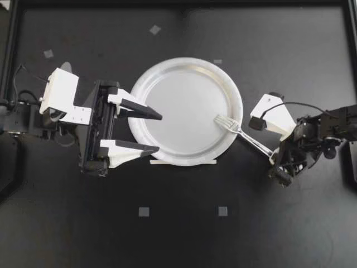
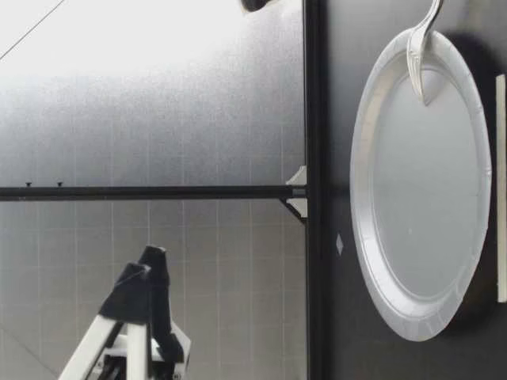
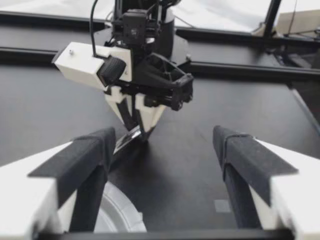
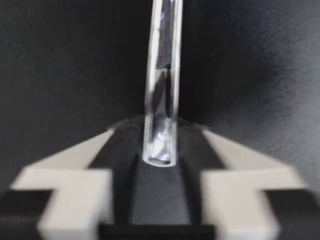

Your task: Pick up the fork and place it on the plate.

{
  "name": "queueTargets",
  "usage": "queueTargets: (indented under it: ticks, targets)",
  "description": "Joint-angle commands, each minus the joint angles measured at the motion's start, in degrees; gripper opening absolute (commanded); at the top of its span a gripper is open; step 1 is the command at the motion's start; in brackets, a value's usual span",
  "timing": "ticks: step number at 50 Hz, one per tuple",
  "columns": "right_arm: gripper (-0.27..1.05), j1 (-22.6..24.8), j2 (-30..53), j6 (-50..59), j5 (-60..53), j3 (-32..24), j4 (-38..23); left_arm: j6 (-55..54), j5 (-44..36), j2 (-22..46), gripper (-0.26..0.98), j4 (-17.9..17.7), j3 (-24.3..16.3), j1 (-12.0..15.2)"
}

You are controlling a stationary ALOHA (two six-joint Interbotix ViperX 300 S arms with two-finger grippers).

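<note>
A white paper plate [image 1: 178, 100] lies at the table's middle. The silver fork [image 1: 226, 121] rests with its tines on the plate's right side, and its handle runs off over the rim to my right gripper [image 1: 271, 157]. That gripper is opening around the handle's end [image 4: 162, 75], with a finger on each side. My left gripper [image 1: 159, 133] is open over the plate's left rim and holds nothing. In the left wrist view its fingers [image 3: 90, 155] frame my right gripper [image 3: 137, 125] letting go of the fork [image 3: 127, 141]. The low view shows the fork's head [image 2: 418, 55] on the plate [image 2: 420, 237].
A thin white strip [image 1: 183, 162] lies against the plate's near edge. Small grey tape squares [image 1: 144, 211] dot the black tabletop. A black frame rail [image 2: 313, 158] borders the table.
</note>
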Motion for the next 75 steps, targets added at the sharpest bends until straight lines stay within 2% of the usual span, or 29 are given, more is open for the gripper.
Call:
queueTargets:
  ticks: [1, 14, 26, 34, 42, 48, 53, 75]
  targets:
    - [0.5, 0.18, -0.44, 0.0, 0.0, -0.79, 0.09, 0.0, -0.97, -0.97, 0.65, 0.09, -0.44, 0.0]
    - [0.51, 0.18, -2.46, 0.0, 0.35, -1.93, 0.18, -0.09, -1.58, -1.05, 0.65, 0.09, -0.35, 0.0]
    - [0.51, 0.18, -11.43, -3.69, -4.57, -6.59, -0.09, -0.09, -1.58, -1.32, 0.65, 0.09, -0.97, 0.0]
    - [0.51, 0.18, -17.84, -9.49, -19.34, -5.71, -0.09, 0.0, -1.58, -1.93, 0.65, 0.09, -1.85, -0.09]
    - [0.51, 0.18, -22.5, -11.95, -41.57, -0.53, -1.05, 0.09, -1.58, -2.64, 0.65, 0.09, -2.9, 0.0]
    - [0.51, 0.18, -25.84, -12.04, -60.47, 4.83, -5.8, 0.18, -1.58, -3.25, 0.65, 0.09, -3.08, 0.0]
    - [0.51, 0.18, -27.6, -12.13, -69.35, 7.21, -9.84, 0.26, -1.58, -3.52, 0.65, 0.09, -2.9, 0.0]
    - [0.51, 0.18, -22.85, -12.13, -67.5, 5.1, -14.24, 0.79, -6.68, -3.08, 0.65, 0.0, -0.88, 0.0]
